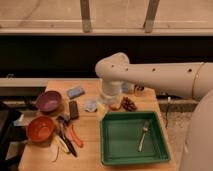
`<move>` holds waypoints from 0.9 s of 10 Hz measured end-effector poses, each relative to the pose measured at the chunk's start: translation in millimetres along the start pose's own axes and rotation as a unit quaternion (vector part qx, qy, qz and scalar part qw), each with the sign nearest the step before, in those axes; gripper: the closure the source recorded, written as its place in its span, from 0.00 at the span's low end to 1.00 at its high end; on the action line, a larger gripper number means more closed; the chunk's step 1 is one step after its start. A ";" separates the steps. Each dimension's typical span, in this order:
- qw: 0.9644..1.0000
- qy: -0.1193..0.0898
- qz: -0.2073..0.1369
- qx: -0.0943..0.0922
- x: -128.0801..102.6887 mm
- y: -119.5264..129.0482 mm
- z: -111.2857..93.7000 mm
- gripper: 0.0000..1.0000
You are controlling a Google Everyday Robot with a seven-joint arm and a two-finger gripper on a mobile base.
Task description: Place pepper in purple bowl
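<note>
The pepper (76, 136) is a slim orange-red piece lying on the wooden table (92, 132), next to some black-handled tools. To its upper left, near the table's left edge, sits the purple bowl (49, 101) with nothing visible inside. My white arm reaches in from the right, and the gripper (111, 100) hangs well above the back middle of the table, well to the right of both bowl and pepper. It stands open and holds nothing.
An orange bowl (40, 128) sits in front of the purple one. A blue sponge (75, 92), a black block (73, 109) and a pale cloth (91, 105) lie near the gripper. A green tray (117, 145) with a fork (143, 135) fills the front right.
</note>
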 end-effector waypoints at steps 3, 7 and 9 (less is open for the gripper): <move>0.996 -0.034 -0.077 -0.039 -26.5 83.4 12.7 0.30; 0.993 -0.037 -0.096 -0.051 -31.1 101.3 15.5 0.30; 0.994 -0.039 -0.094 -0.051 -30.7 99.8 16.3 0.30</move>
